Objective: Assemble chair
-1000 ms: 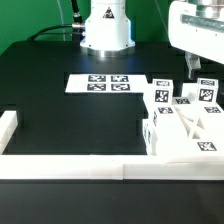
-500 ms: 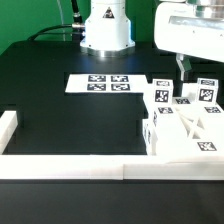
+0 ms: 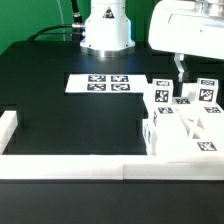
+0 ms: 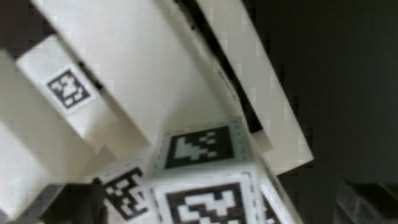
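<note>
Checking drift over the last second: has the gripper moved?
No. The gripper has only turned in place, above the chair parts.

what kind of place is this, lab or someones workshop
Most likely a robotics lab bench: a black table edged by a white rail, a marker board of printed tags fixed near the arm's base, and tagged white chair parts under the gripper.

gripper (image 3: 180, 66) seemingly open, empty, pointing down
</note>
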